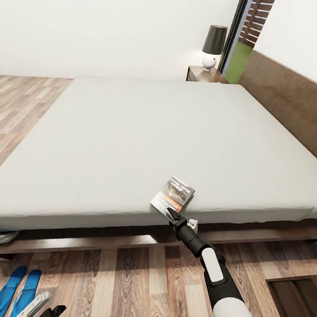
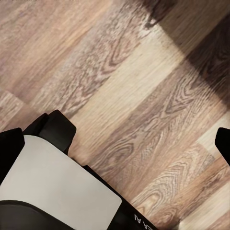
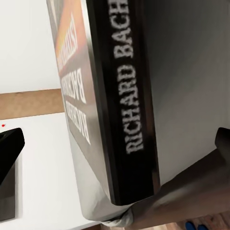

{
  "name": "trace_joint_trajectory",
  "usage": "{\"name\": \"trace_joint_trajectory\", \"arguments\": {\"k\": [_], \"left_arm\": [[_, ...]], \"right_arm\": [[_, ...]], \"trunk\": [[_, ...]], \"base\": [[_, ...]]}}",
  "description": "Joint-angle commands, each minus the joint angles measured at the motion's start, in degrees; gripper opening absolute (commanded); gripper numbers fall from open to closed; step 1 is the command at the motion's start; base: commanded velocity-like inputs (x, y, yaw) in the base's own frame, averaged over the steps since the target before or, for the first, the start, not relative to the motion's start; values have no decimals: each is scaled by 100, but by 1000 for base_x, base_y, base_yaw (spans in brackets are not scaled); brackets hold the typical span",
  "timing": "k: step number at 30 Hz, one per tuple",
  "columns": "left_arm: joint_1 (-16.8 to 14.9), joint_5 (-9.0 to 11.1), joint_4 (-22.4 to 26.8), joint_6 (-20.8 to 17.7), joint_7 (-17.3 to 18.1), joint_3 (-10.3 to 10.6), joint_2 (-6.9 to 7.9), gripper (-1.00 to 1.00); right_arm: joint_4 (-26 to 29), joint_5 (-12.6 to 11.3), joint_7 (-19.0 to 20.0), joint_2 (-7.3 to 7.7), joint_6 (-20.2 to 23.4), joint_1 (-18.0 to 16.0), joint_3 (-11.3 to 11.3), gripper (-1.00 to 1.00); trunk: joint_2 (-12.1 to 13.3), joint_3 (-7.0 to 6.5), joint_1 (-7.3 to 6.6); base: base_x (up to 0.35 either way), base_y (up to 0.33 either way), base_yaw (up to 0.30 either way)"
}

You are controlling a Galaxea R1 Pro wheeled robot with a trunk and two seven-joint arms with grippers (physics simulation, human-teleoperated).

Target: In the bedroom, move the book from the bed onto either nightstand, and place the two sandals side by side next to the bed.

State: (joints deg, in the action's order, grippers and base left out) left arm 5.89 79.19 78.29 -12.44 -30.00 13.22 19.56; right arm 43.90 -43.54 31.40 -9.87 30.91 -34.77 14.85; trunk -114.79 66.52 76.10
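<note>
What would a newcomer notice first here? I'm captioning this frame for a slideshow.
The big white bed dominates the room, with a book at its near edge, where the right gripper reaches it. Two blue sandals lie side by side on the wood floor at lower left.

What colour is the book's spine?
Black with white lettering; the book shows it best in the right wrist view.
</note>
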Motion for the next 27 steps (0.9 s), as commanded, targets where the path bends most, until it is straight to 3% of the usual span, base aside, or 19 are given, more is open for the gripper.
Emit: {"name": "trace_joint_trajectory", "arguments": {"k": [1,17,18,27], "left_arm": [[0,30,10,-4,-33,5,4,100],[0,28,-38,-4,-33,6,4,100],[0,28,-44,-4,-33,5,4,100],[0,33,-82,-4,-27,5,4,100]], "right_arm": [[0,-23,6,-7,47,-3,27,100],[-4,-25,6,-7,46,-3,27,100],[-4,-25,6,-7,46,-3,27,-100],[-4,-25,12,-7,39,-3,45,-100]], "trunk": [[-2,3,0],[-2,3,0],[-2,3,0],[-2,3,0]], "base": [[3,0,0],[30,20,0],[10,7,0],[3,2,0]]}}
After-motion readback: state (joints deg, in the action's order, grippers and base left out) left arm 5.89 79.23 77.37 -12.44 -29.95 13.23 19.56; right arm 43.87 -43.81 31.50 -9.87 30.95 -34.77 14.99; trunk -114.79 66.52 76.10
